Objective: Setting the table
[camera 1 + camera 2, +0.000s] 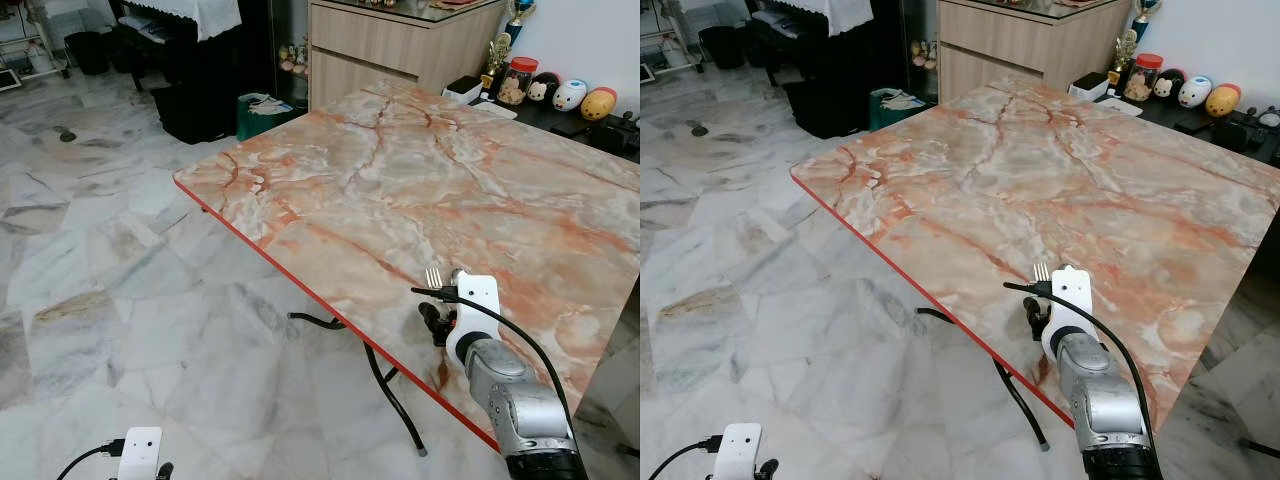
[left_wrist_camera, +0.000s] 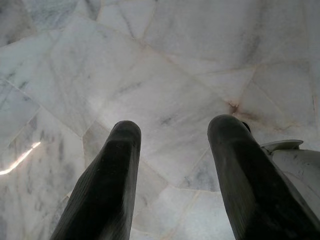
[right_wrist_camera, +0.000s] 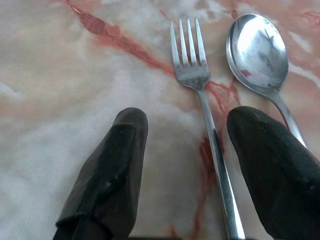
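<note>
Now fork (image 3: 207, 120) between spread claw (image 3: 187, 142) fingers

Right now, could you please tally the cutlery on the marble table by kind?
Forks: 1, the fork, its handle between the open fingers of the right gripper.
Spoons: 1, the spoon beside the fork.
Total: 2 pieces on the table.

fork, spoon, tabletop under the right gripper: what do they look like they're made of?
Fork and spoon: polished metal, probably stainless steel; the spoon's bowl gives a mirror-like reflection. Tabletop: pink-and-cream marble pattern, but the thin red edge and slim metal legs suggest a printed laminate or covering rather than stone. The right gripper is open over the fork.
</note>
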Controlling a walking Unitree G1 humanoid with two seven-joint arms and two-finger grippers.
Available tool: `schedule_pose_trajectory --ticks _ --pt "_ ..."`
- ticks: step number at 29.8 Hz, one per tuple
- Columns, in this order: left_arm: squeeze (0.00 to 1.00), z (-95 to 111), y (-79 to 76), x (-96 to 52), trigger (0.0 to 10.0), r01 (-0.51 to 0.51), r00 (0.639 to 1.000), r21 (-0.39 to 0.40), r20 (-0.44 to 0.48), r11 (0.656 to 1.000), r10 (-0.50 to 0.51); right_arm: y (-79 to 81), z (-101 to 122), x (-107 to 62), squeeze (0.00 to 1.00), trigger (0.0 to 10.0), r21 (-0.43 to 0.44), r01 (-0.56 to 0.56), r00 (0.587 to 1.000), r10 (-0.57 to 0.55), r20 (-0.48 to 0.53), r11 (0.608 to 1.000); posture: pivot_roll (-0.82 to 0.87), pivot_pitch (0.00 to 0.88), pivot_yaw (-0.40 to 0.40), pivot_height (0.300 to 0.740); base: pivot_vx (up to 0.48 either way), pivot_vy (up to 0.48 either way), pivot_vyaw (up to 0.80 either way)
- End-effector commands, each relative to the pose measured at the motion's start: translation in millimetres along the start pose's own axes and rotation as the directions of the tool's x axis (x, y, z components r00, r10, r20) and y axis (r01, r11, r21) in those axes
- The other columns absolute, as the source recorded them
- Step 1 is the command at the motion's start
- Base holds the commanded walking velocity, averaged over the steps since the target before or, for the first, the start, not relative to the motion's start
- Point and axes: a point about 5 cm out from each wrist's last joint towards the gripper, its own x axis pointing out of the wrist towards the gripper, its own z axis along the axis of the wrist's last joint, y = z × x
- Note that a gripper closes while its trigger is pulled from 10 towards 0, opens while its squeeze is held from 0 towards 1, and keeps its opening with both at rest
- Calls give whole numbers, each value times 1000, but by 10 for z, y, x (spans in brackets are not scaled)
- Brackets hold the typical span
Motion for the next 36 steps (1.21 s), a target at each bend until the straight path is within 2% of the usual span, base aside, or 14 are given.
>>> schedule_pose_trajectory --ticks 1,17,25,36 --pt "0 -44 31 -8 10000 0 1000 12 -23 1000 0 -51 1 10 0 10000 2 20 1000 -20 -1 1000 25 0 11 740 0 0 0" --pt "0 -64 3 -13 10000 -1 1000 9 -26 1000 1 -94 -11 59 0 10000 32 32 999 -32 -5 999 29 0 8 740 0 0 0" --pt "0 -46 -22 -8 10000 5 1000 10 -23 1000 -5 -50 -61 92 0 10000 54 18 1000 -18 -6 998 35 0 10 740 0 0 0" --pt "0 -38 62 -7 10000 -2 1000 19 -20 1000 3 -44 -55 131 0 10000 70 10 1000 -11 11 997 41 0 9 740 0 0 0"
